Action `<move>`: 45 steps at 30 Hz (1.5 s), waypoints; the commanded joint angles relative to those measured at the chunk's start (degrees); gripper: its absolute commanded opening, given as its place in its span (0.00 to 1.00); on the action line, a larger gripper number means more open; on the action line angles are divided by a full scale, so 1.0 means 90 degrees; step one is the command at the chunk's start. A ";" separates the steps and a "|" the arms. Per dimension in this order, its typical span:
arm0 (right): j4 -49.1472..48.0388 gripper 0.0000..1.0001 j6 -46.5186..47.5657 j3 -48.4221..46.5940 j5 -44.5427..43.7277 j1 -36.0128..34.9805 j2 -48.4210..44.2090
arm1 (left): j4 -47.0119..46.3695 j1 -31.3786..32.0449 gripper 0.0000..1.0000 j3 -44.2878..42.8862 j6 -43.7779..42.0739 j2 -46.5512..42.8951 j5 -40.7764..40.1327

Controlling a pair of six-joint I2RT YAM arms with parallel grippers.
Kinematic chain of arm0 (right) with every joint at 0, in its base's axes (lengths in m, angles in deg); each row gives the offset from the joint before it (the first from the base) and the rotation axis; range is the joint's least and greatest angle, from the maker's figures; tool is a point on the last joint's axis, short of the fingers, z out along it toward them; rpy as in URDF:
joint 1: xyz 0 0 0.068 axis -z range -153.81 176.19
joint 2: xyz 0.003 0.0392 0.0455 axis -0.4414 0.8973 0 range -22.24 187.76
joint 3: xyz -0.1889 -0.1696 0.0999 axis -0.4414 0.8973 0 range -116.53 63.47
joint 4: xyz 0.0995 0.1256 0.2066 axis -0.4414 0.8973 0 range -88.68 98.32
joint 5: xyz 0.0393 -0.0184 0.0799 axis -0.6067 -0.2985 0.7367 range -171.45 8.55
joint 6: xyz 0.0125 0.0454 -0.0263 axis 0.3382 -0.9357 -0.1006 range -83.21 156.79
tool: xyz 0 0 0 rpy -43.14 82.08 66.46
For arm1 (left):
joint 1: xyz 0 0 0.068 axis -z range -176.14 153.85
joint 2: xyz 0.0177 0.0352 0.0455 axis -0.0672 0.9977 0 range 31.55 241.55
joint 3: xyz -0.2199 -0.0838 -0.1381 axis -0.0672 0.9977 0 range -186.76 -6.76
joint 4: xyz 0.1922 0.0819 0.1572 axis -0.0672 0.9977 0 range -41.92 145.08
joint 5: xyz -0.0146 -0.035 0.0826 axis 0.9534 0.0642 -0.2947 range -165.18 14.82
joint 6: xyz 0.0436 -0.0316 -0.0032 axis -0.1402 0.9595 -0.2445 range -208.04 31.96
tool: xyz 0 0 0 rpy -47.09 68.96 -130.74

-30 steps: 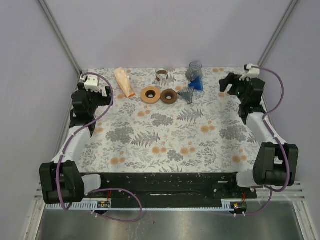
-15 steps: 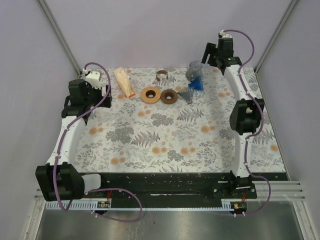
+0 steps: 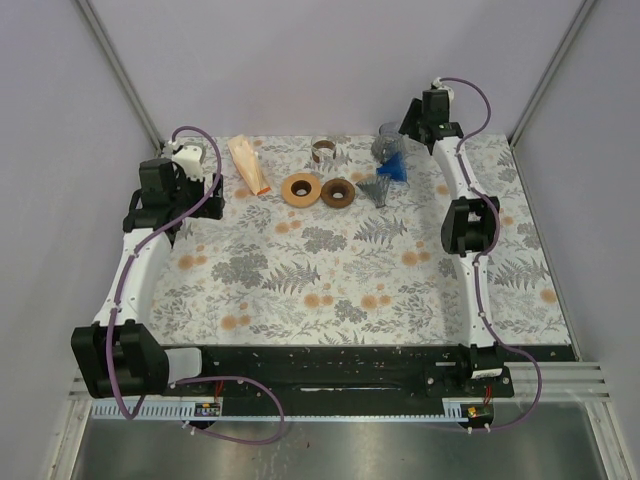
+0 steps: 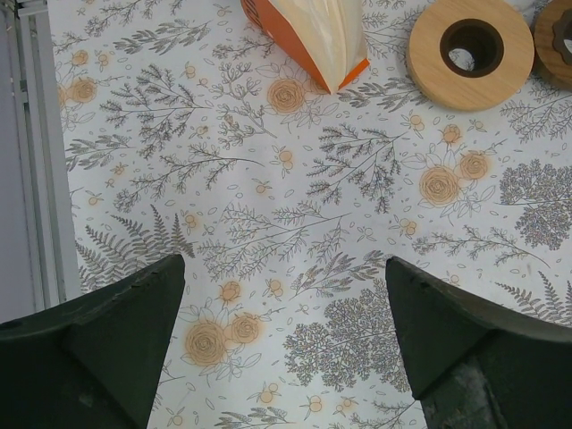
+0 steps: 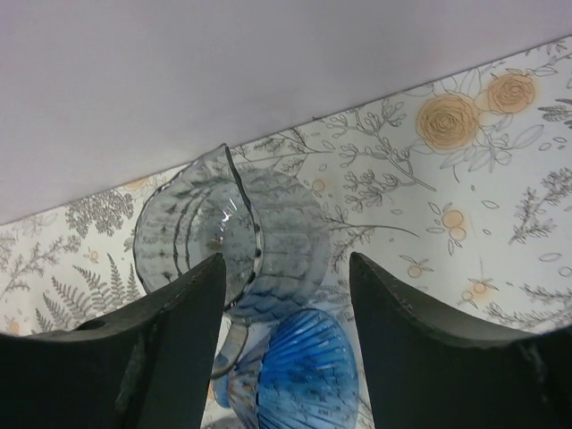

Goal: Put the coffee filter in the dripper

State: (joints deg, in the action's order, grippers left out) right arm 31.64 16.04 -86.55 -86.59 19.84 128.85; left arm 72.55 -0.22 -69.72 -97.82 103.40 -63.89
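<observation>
Jaws spread, right end effector [image 5: 286,268] hovers by the clear glass jug, probably to steady it. Left end effector [image 4: 284,268] gapes, facing the filter pack [image 4: 313,36]

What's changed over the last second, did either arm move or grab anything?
The right arm unfolded from the table's right side and reached to the far edge; the right gripper now hangs open by the clear glass jug, beside the blue dripper. The left gripper barely shifted and is open too. Nothing was grabbed. The filter pack, the two wooden rings and both drippers lie where they were.
</observation>
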 commanded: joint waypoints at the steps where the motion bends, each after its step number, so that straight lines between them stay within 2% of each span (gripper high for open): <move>1: -0.0518 0.64 -0.0302 -0.0743 -0.0208 -0.0144 0.0477 | -0.0082 -0.0006 0.98 -0.0221 0.0013 0.0053 -0.0014; 4: -0.0576 0.61 -0.0194 -0.0715 -0.0706 -0.0261 0.0605 | -0.0082 -0.0006 0.97 -0.0192 -0.0017 0.0053 -0.0024; 10: -0.0636 0.53 0.0030 -0.0724 -0.0834 -0.0369 0.0761 | -0.0072 0.0004 0.98 -0.0202 0.0003 0.0082 -0.0014; 13: -0.0577 0.45 0.0031 -0.0656 -0.0844 -0.0378 0.0713 | -0.0072 -0.0006 0.97 -0.0212 0.0003 0.0063 -0.0004; 18: -0.0625 0.25 0.0040 -0.0412 -0.1000 -0.0378 0.0508 | -0.0072 -0.0006 0.97 -0.0173 -0.0026 0.0034 -0.0024; 28: -0.0567 0.00 0.0040 -0.0343 -0.1147 -0.0378 0.0381 | -0.0033 -0.0006 0.98 -0.0114 -0.0105 -0.0083 -0.0043; 33: -0.0839 0.00 -0.0086 -0.0217 -0.0855 -0.0378 0.0001 | -0.0023 0.0004 0.97 -0.0104 -0.0124 -0.0093 -0.0014; 40: -0.1601 0.00 -0.0233 0.0495 -0.0502 -0.0379 -0.0781 | -0.0023 -0.0006 0.98 -0.0104 -0.0134 -0.0113 -0.0014; 45: -0.1641 0.00 -0.0165 0.0506 -0.0561 -0.0379 -0.0918 | 0.0035 -0.0006 0.97 -0.0133 -0.0173 -0.0123 -0.0004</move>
State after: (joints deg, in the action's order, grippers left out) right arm 23.18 15.47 -81.21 -92.30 16.70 128.34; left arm 72.87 -0.22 -69.72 -98.74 104.03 -63.85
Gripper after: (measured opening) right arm 0.157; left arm 0.976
